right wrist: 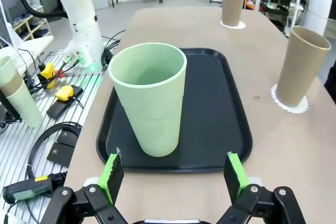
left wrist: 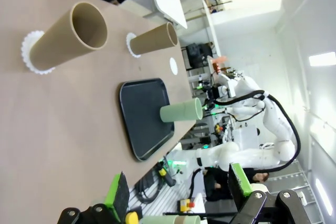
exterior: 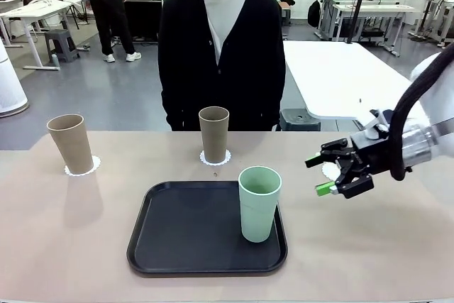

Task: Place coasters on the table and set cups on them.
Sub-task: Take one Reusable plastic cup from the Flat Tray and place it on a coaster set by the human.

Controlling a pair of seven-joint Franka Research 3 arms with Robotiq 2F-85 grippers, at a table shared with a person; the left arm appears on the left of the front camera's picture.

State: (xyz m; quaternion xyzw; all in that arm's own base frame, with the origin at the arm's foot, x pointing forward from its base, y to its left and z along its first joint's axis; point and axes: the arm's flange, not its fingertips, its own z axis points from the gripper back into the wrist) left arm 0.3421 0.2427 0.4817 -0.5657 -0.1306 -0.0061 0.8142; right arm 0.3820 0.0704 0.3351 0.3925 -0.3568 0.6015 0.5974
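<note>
Two tan cups stand upright on lacy white coasters on the beige table (exterior: 64, 246): one far left (exterior: 71, 143) on its coaster (exterior: 91, 167), one at the middle (exterior: 213, 133) on its coaster (exterior: 215, 159). A mint green cup (exterior: 259, 204) stands on the right part of the black tray (exterior: 184, 235). A third coaster (exterior: 329, 169) lies bare to the right of the tray, partly behind my right gripper (exterior: 318, 175). That gripper is open, level with the mint cup (right wrist: 152, 98) and a short way to its right. My left gripper (left wrist: 178, 190) is open and holds nothing, far from the cups.
A person in a black cardigan (exterior: 221, 54) stands at the far edge behind the middle cup, hands out of sight. Bare tabletop lies left of the tray and along the front edge. Cables and a base (right wrist: 79, 30) sit beyond the table's front edge.
</note>
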